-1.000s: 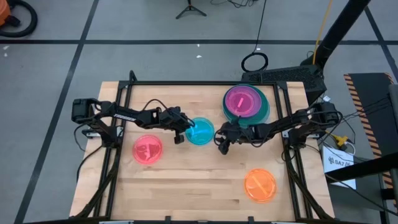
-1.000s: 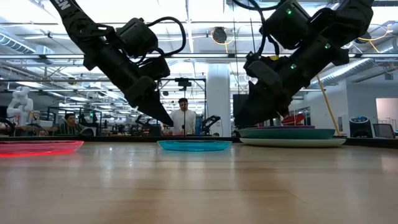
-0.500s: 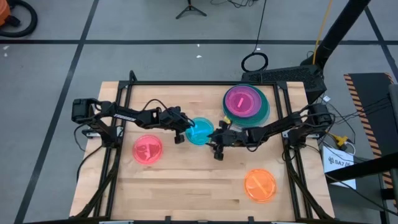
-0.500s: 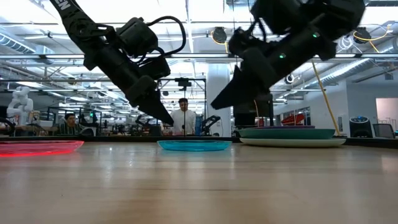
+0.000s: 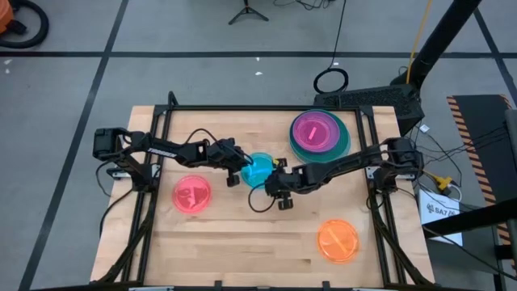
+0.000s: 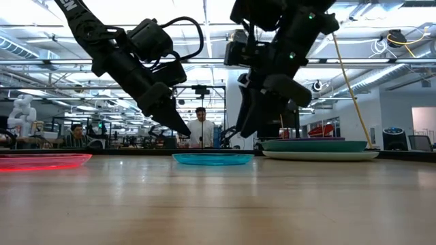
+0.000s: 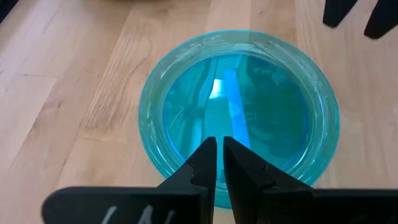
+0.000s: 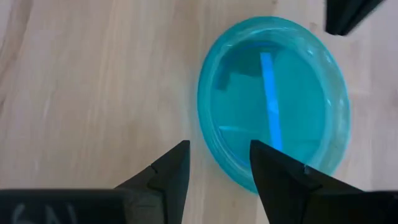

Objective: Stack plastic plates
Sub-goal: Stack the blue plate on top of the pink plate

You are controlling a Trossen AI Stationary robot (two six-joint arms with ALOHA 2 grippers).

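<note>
The small cyan plate [image 5: 258,171] lies flat on the wooden table, near its middle. My left gripper [image 5: 242,167] is shut and hovers over the plate's left rim [image 7: 180,171]; in the low view its tip [image 6: 182,131] is above the plate [image 6: 212,158]. My right gripper [image 5: 271,176] is open. Its fingers point down and stand on either side of the plate's right rim [image 8: 208,134] without touching it. In the low view the right gripper [image 6: 246,129] hangs above the table.
A stack of larger plates [image 5: 319,135], pink-purple on top with green and light blue rims below, sits at the far right. A pink-red plate [image 5: 192,195] lies near the left side and an orange plate [image 5: 338,240] near the right front. People show in the room behind.
My right gripper has moved toward the table's left, from beside the stack to the cyan plate's right rim, and has tipped so that its fingers point down. The cyan plate has not moved.
</note>
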